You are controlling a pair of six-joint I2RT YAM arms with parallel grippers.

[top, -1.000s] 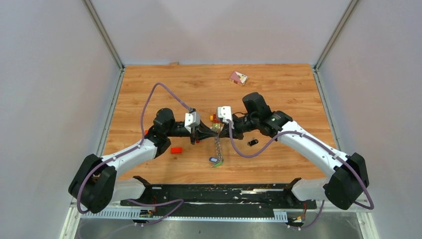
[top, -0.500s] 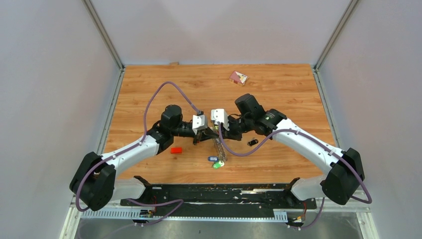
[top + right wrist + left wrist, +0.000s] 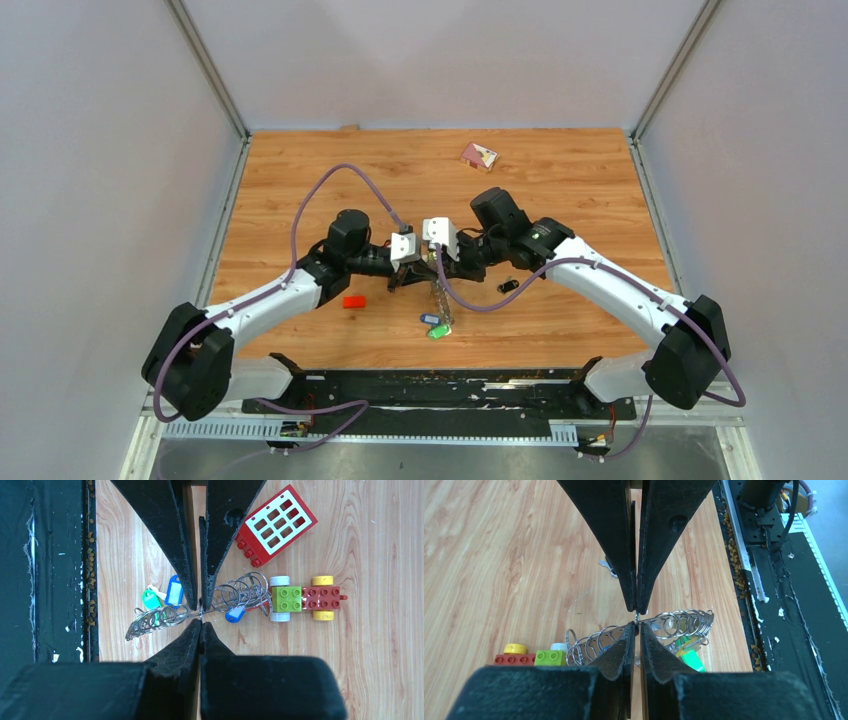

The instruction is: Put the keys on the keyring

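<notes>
1. Top external view.
   - Keyring (image 3: pixel 439 300): a chain of wire loops with its long axis 12–6 o'clock. Its middle is at the jaws and its lower end is on the surface (image 3: pixel 300 190).
   - Blue key (image 3: pixel 430 320) and green key (image 3: pixel 438 331): both sit at the keyring's 6 o'clock end.
   - Left jaws and right jaws: they meet tip to tip over the keyring, the left entering from 9 o'clock and the right from 3. Neither is nearer.
   - Black key (image 3: pixel 508 286): loose, at 4 o'clock of the jaws, on the right jaws' side.

2. Left wrist view.
   - Left jaws: fully closed. A thin wire stands at the tips, apparently unclamped.
   - Keyring: its loops run 8–2 o'clock, crosswise to the jaws.
   - Toy car (image 3: pixel 549 656): on the surface at 8 o'clock of the tips.

3. Right wrist view.
   - Right jaws: fully closed, the tips seemingly pinching one thin wire of the keyring.
   - Keyring loops: fanned to either side of the tips, again 8–2 o'clock.
   - Window brick (image 3: pixel 275 525): at 1 o'clock, apart from the keyring.
   - Judgement: the hold likely rests on the right jaws alone, and the loose key lies on their side.
</notes>
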